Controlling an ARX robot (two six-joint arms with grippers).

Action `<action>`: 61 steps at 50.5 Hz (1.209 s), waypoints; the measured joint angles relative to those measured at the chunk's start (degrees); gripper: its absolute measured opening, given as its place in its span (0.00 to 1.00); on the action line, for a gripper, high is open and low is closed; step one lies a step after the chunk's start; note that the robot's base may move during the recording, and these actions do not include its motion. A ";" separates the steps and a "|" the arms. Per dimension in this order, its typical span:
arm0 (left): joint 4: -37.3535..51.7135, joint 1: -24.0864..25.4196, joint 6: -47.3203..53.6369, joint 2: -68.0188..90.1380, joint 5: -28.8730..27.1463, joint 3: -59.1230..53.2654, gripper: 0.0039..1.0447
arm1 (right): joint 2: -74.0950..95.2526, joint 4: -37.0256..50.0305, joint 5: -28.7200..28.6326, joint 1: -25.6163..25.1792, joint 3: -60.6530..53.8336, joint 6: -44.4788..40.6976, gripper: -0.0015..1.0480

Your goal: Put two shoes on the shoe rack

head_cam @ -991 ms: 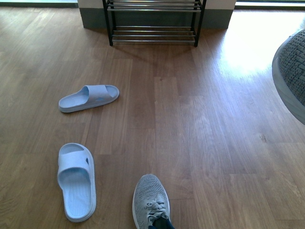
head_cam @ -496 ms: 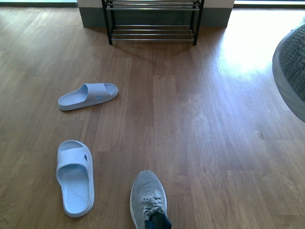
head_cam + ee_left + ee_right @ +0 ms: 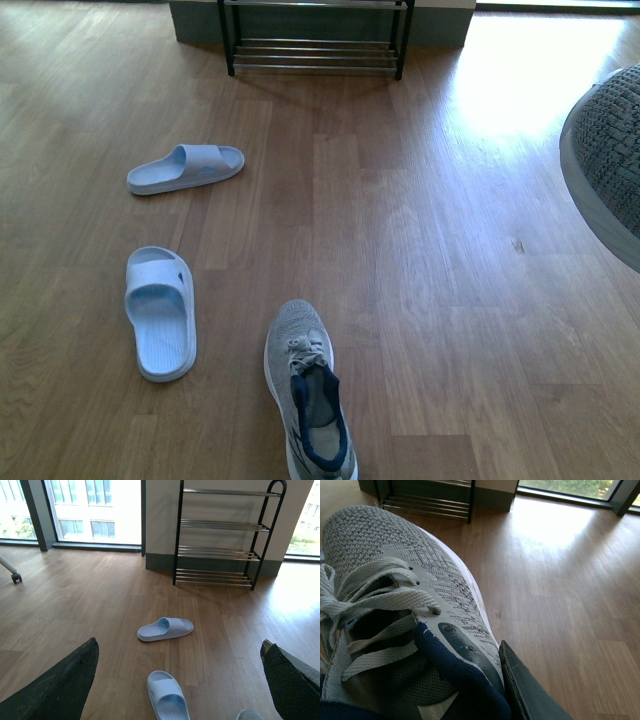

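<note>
One grey sneaker (image 3: 395, 580) hangs off the floor with my right gripper (image 3: 487, 667) shut on its navy collar; one dark finger (image 3: 525, 692) presses its outside. In the front view its toe (image 3: 605, 170) shows at the right edge. A second grey sneaker (image 3: 305, 390) lies on the floor near me, toe pointing away. Two pale blue slides (image 3: 186, 167) (image 3: 160, 312) lie to its left. The shoe rack (image 3: 315, 55) stands against the far wall, its chrome tiers (image 3: 220, 535) bare. My left gripper (image 3: 179, 644) is open above the floor, short of the slides (image 3: 165, 628) (image 3: 167, 700).
Wood flooring runs from me to the rack. A grey skirting and white wall (image 3: 160, 520) stand behind the rack, with windows (image 3: 90, 510) on either side. A small caster wheel (image 3: 16, 577) shows far left in the left wrist view. Bright sunlight (image 3: 520, 80) falls on the floor at right.
The whole scene has shifted up in the front view: the rack is now cut off at the top, and the floor sneaker shows nearly full length. The held sneaker stays at the right edge.
</note>
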 joint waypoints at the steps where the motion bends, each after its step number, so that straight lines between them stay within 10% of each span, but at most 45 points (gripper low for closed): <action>1: 0.00 0.00 0.00 0.00 0.00 0.00 0.91 | 0.00 0.00 -0.11 0.00 0.00 0.00 0.01; 38: 0.00 0.00 0.02 0.00 0.33 0.00 0.91 | 0.00 -0.02 0.31 0.07 -0.09 0.02 0.01; 44: -18.34 -6.19 -14.99 10.49 -16.20 7.02 0.91 | -0.02 -0.02 0.31 0.07 -0.07 0.02 0.01; 53: -9.75 -0.68 -36.63 28.98 -0.17 10.34 0.91 | 0.00 -0.02 0.26 0.07 -0.09 0.00 0.01; 61: 2.29 -2.38 -38.84 51.93 1.38 14.16 0.91 | 0.00 -0.02 0.24 0.07 -0.09 0.02 0.01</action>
